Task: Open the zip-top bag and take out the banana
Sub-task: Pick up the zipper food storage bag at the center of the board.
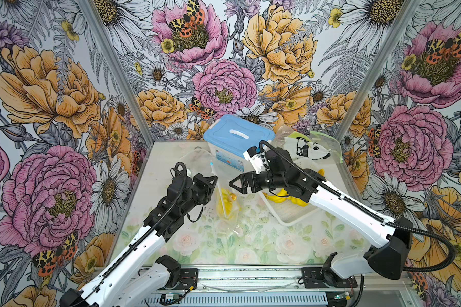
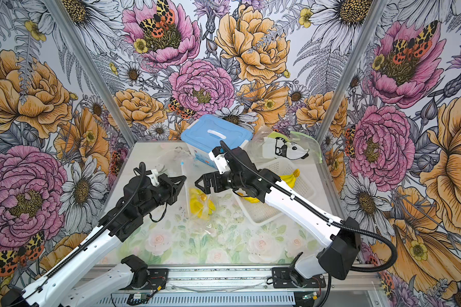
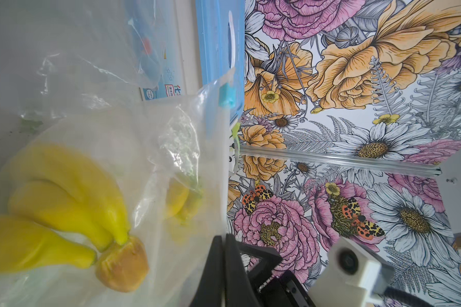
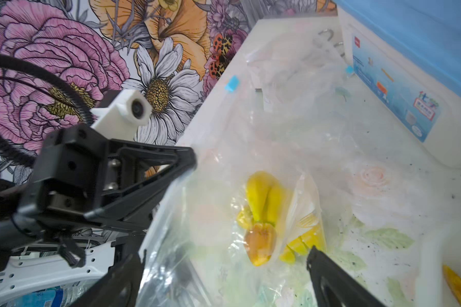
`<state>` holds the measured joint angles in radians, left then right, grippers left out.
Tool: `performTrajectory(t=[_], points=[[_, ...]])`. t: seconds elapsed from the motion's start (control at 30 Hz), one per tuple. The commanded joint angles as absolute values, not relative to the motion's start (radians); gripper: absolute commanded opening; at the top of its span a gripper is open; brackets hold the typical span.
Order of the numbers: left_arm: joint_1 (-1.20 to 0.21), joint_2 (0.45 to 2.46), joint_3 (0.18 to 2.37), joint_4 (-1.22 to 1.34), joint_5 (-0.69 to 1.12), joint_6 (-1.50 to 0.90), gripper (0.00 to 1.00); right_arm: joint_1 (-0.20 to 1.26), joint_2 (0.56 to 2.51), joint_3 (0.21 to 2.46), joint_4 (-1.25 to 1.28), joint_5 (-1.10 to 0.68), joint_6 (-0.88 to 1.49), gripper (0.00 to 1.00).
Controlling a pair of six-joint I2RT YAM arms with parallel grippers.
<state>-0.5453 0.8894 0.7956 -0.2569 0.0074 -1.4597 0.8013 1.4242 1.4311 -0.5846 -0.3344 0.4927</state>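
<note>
- Firstly, on the left side, the left gripper (image 1: 215,177) has its jaws pressed together on the top edge of the zip-top bag (image 3: 181,138); I judge that it pinches this edge to lift it off the table (image 1: 197,247) and to steady the bag for the other arm.
- Next, the blue slider (image 1: 211,164) sits at the far end of the zip strip, beyond the pinch; this suggests the zip is already drawn, but how wide the mouth gapes I cannot tell through the clear plastic.
- Then, the banana (image 1: 223,203), a small yellow bunch, lies inside the bag, low in it and close to the table; it is just beside and below the tips of the left gripper, not touching them.
- Further right, the right gripper (image 1: 233,186) hangs with its jaws spread wide and holds nothing; it points toward the held edge, near the left gripper; the banana lies below and in front of it, near but apart, with plastic between.
- Finally, at the right, a white basket (image 1: 296,216) under the right arm holds other bananas (image 1: 278,198); probably it is the place for fruit taken out.
</note>
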Motion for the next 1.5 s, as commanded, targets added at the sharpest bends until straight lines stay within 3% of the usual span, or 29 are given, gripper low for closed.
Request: performTrajectory(t=[0.0,0.43,0.53,0.8,0.93,1.0,1.03,1.23,1.37,1.47], points=[[-0.573,0.932,0.834,-0.211,-0.070,-1.464,0.00,0.866,1.394,1.492,-0.701,-0.244,0.384,0.99],[-0.638,1.083,0.916,-0.133,-0.068,-1.457,0.00,0.988,1.406,1.508,-0.811,-0.046,0.330,0.90],[-0.641,1.076,0.917,-0.140,-0.071,-1.457,0.00,0.988,1.424,1.512,-0.815,-0.016,0.331,0.83],[-0.652,1.059,0.919,-0.162,-0.063,-1.456,0.00,0.986,1.492,1.567,-0.816,-0.009,0.318,0.53],[-0.652,1.048,0.920,-0.179,-0.068,-1.443,0.00,0.979,1.500,1.580,-0.821,0.009,0.311,0.06],[-0.648,1.045,0.931,-0.190,-0.059,-1.419,0.00,0.977,1.493,1.582,-0.822,0.025,0.303,0.00],[-0.642,1.045,0.941,-0.204,-0.048,-1.400,0.05,0.974,1.489,1.584,-0.822,0.029,0.294,0.00],[-0.525,1.025,1.056,-0.396,0.109,-1.164,0.69,0.973,1.471,1.616,-0.829,0.055,0.160,0.00],[-0.357,0.991,1.065,-0.458,0.330,-1.038,0.95,0.976,1.460,1.654,-0.825,0.082,-0.042,0.00],[-0.247,0.953,1.073,-0.511,0.445,-0.921,0.99,0.973,1.451,1.685,-0.824,0.101,-0.192,0.00]])
